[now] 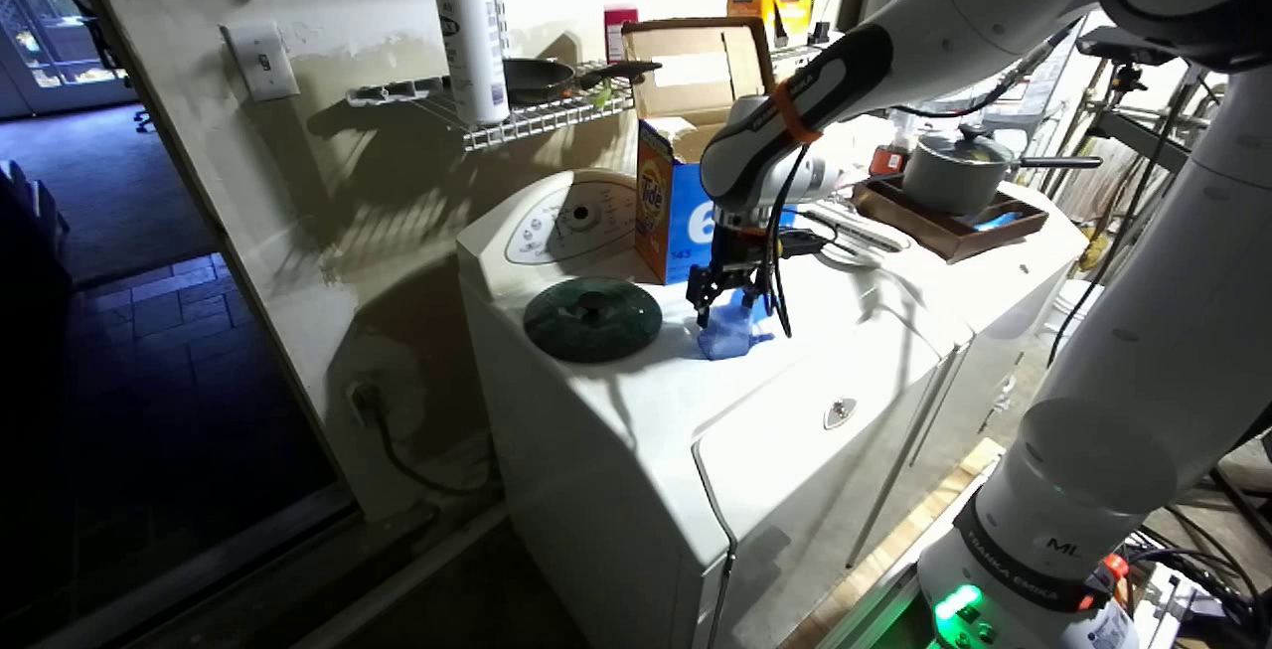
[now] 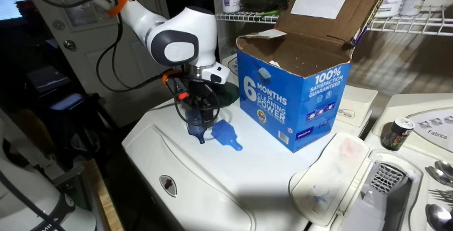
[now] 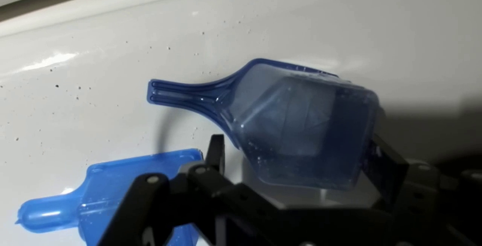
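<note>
My gripper [image 3: 297,144] points down over the white appliance top, its jaws spread around the dark blue translucent scoop [image 3: 301,114]. In the wrist view the scoop's body lies between the fingers: a gap shows at the left one [image 3: 215,152], while the right one [image 3: 388,167] meets or overlaps the scoop's edge. Whether it touches there, I cannot tell. The scoop's handle points left in that view. A brighter blue scoop [image 3: 120,189] lies beside it, partly hidden by the gripper's left side; in an exterior view this brighter scoop [image 2: 224,133] lies flat near the box.
An open blue detergent box [image 2: 269,110] stands close to the gripper. A dark green disc [image 1: 593,326] lies at the appliance's end. A lidded pot [image 1: 954,177] sits in a brown tray [image 1: 949,240]. A tub's open lid [image 2: 325,185], a can [image 2: 398,133] and cutlery [image 2: 439,217] are farther along.
</note>
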